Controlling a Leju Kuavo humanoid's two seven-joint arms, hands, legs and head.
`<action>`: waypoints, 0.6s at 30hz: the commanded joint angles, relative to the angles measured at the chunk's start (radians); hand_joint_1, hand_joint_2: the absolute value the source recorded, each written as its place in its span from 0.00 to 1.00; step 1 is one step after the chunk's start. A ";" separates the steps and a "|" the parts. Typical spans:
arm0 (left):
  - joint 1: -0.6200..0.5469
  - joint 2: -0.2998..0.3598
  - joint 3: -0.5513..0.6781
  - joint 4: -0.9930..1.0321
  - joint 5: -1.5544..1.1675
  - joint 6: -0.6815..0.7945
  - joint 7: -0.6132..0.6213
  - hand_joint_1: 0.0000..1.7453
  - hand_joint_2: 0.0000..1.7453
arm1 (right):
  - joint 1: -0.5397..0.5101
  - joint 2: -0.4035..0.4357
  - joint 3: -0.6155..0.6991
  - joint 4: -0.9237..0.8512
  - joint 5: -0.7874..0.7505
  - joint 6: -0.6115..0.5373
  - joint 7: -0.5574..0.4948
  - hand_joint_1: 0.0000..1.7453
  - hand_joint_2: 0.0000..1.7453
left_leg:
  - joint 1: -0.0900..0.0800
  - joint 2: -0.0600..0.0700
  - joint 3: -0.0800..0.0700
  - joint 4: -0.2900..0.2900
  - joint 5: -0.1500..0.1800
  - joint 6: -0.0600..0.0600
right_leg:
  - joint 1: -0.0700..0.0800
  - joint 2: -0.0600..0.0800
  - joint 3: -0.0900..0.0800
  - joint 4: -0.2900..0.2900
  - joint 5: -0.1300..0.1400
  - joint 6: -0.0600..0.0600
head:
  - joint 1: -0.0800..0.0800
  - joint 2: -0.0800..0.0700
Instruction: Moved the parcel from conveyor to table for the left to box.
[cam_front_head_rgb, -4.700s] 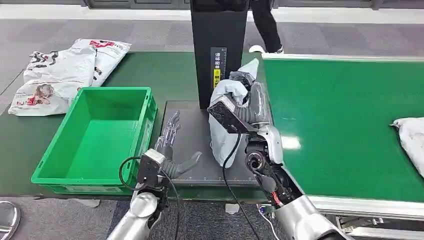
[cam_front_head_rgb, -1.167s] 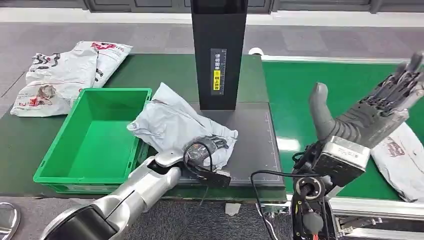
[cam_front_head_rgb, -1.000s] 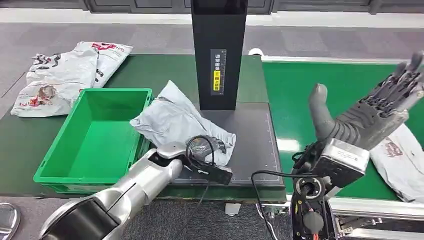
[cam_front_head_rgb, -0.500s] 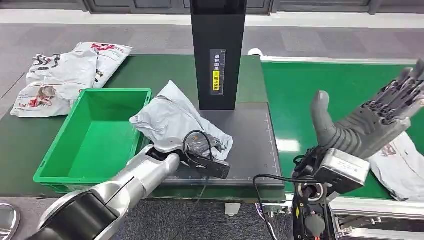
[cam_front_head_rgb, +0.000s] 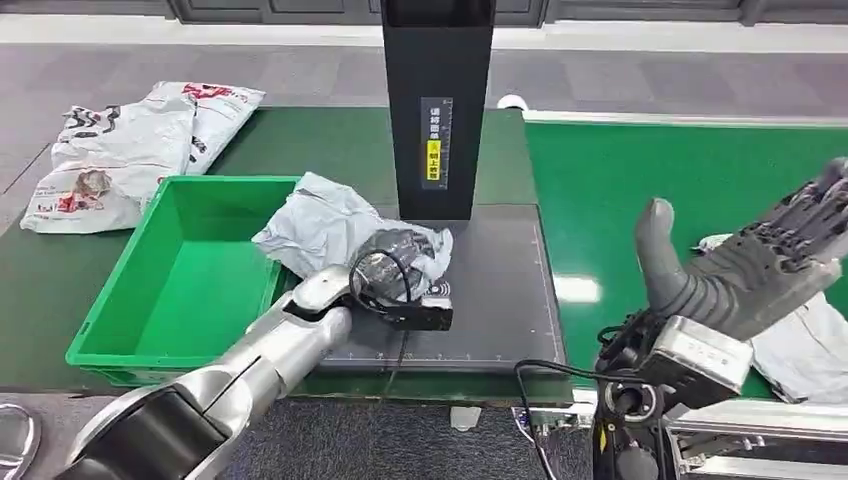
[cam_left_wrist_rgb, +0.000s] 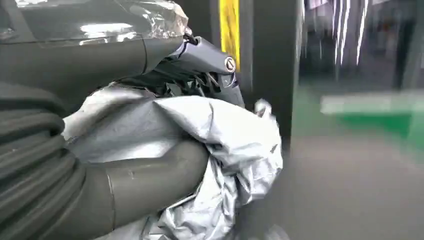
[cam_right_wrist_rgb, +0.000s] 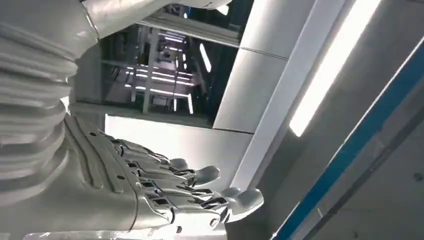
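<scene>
A crumpled grey parcel lies on the dark mat, leaning over the rim of the green box. My left hand grips its near end; in the left wrist view the thumb and fingers clamp the grey plastic. My right hand hovers open, palm up and fingers straight, above the near edge of the green conveyor. The right wrist view has the same hand with nothing in it. A second white parcel lies on the belt under the right hand.
A tall black scanner post stands at the back of the mat, just behind the parcel. Several white printed bags are piled on the green table at the far left. The green box holds nothing.
My left hand has closed on the grey parcel. My right hand has risen over the conveyor edge.
</scene>
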 joint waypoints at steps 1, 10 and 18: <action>0.085 0.103 0.145 -0.485 0.050 0.141 0.025 1.00 1.00 | 0.010 0.021 -0.076 -0.002 0.000 0.000 0.002 0.00 1.00 | 0.001 0.002 -0.002 0.000 -0.001 0.000 | 0.001 0.002 -0.002 -0.001 0.000 0.000 | 0.000 0.000; 0.252 0.169 0.280 -0.852 0.066 0.329 0.015 1.00 1.00 | 0.005 0.024 -0.066 0.051 -0.036 0.000 -0.041 0.00 1.00 | 0.000 0.006 -0.006 -0.001 -0.001 0.000 | 0.001 0.006 -0.007 -0.001 0.001 -0.001 | 0.000 0.000; 0.295 0.147 0.427 -0.969 -0.031 0.344 0.007 1.00 1.00 | 0.014 0.028 -0.079 0.052 -0.049 0.000 -0.060 0.00 1.00 | 0.001 0.005 -0.007 -0.001 -0.001 0.000 | 0.001 0.004 -0.008 -0.001 0.000 -0.001 | 0.000 0.000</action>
